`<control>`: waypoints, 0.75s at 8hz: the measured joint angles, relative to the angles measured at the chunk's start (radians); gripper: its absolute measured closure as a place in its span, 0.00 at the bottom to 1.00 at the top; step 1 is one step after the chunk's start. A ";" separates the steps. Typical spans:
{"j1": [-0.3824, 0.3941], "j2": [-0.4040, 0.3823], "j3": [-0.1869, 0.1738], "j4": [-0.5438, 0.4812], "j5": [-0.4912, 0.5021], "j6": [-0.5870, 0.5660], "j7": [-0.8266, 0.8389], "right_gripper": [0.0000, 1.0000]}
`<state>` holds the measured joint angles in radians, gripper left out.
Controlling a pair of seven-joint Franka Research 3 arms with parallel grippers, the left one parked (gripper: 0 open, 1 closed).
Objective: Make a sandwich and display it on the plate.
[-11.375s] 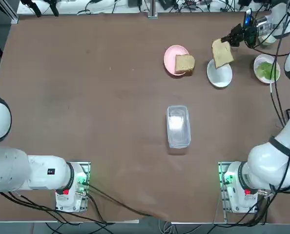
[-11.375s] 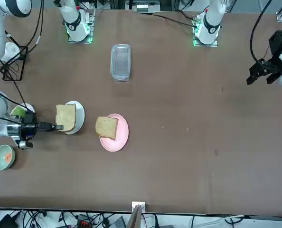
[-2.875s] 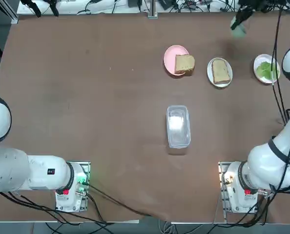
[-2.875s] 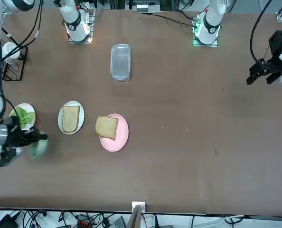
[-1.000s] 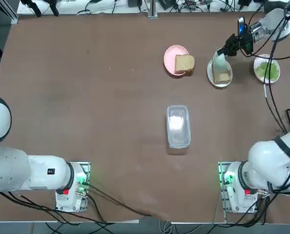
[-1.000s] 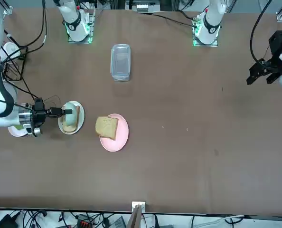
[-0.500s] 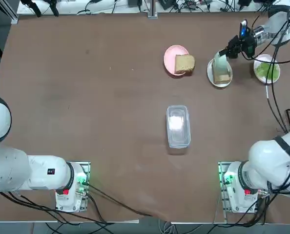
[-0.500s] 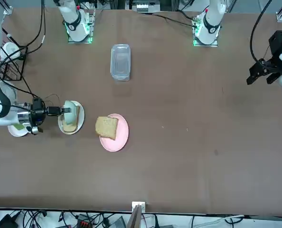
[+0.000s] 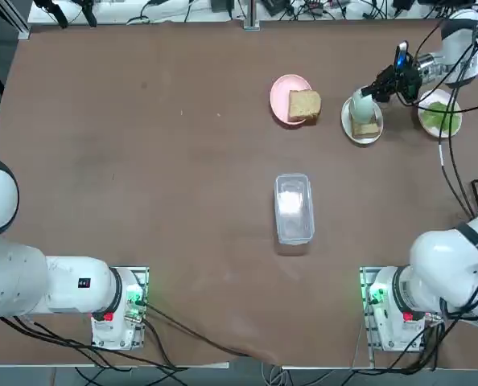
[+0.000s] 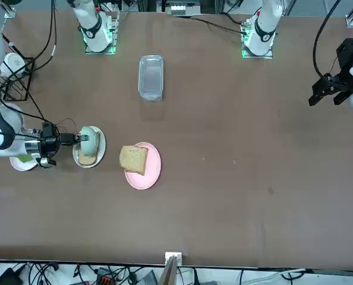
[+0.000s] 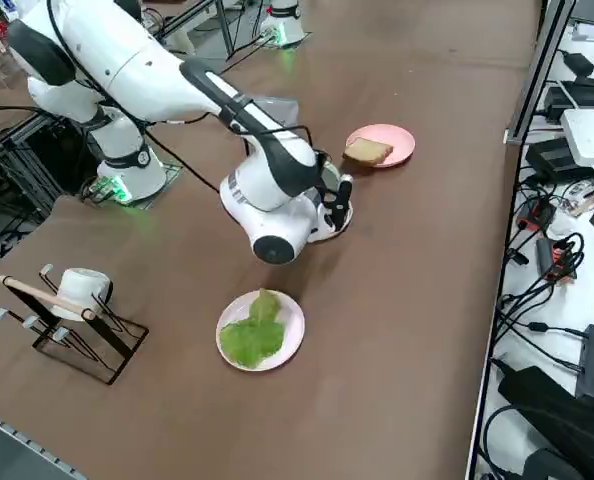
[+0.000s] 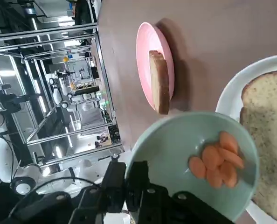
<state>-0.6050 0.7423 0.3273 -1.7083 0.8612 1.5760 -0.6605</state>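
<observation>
The right end effector [image 9: 373, 91] is clamped on the rim of a pale green cup [image 12: 194, 161], holding it tipped over the white plate [image 9: 350, 127]. That plate sits on the bench [image 9: 142, 161] toward 2 o'clock in the top view, with one bread slice [image 12: 269, 121] lying flat on it. Orange slices [image 12: 215, 158] sit loose in the cup's low side; they look like carrot rounds, though that cannot be told for sure.

The second bread slice [image 9: 304, 104] rests on the pink plate [image 9: 281, 90], at 9 o'clock from the white plate. Lettuce [image 9: 438, 117] lies on its own small dish [image 11: 289, 345] at 3 o'clock from it.

Bread like this is likely light, soft and easily crushed, so it is best pinched by the firmer crust at one edge, with light pressure. The lettuce is probably limp and thin, best caught near the leaf's middle. The orange pieces look smooth and may slide out together rather than one at a time.
</observation>
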 joint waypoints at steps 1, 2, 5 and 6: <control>-0.009 0.000 0.000 0.005 0.000 -0.010 -0.001 0.96; -0.017 0.000 0.000 0.006 0.007 -0.015 -0.010 0.96; -0.046 0.030 0.000 0.006 0.058 -0.046 -0.067 0.96; -0.056 0.039 0.000 0.006 0.061 -0.051 -0.076 0.96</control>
<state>-0.6612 0.7814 0.3270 -1.7021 0.9224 1.5251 -0.7364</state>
